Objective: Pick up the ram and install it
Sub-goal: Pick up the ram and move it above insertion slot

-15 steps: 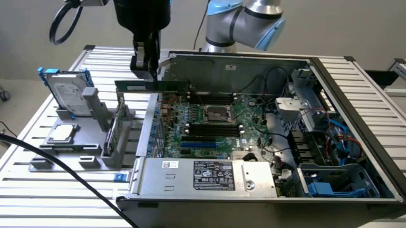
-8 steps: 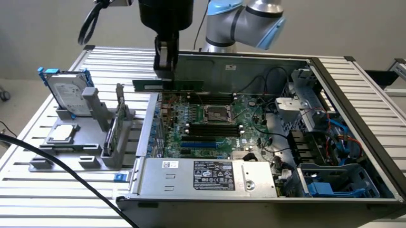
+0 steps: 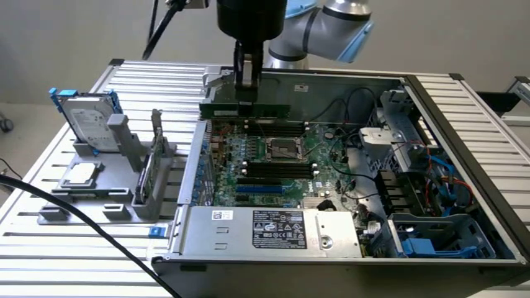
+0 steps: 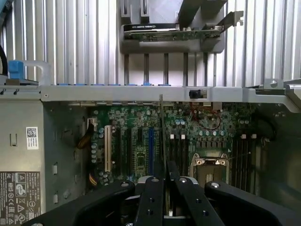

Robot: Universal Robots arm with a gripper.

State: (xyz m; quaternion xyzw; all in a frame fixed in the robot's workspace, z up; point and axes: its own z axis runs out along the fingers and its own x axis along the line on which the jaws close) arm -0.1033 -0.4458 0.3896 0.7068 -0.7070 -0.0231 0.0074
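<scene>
Install step: end effector [image 3: 246, 98] clenched on the ram [image 3: 269, 110], held on edge above the motherboard [image 3: 321, 149] slots. Seating likely demands exact alignment with one slot.

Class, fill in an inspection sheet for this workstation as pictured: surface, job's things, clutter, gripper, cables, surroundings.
Surface: ribbed metal table carrying an open computer case.
Job's things: the ram, held level above the motherboard near the case's far wall; it is not yet seated.
Clutter: hard drive upright in a grey stand; processor chip lying on that stand.
Gripper: gripper shut on the ram from above.
Cables: black cable across the table at the exterior view's left; blue and red wires inside the case.
Surroundings: pale wall behind the table.
</scene>
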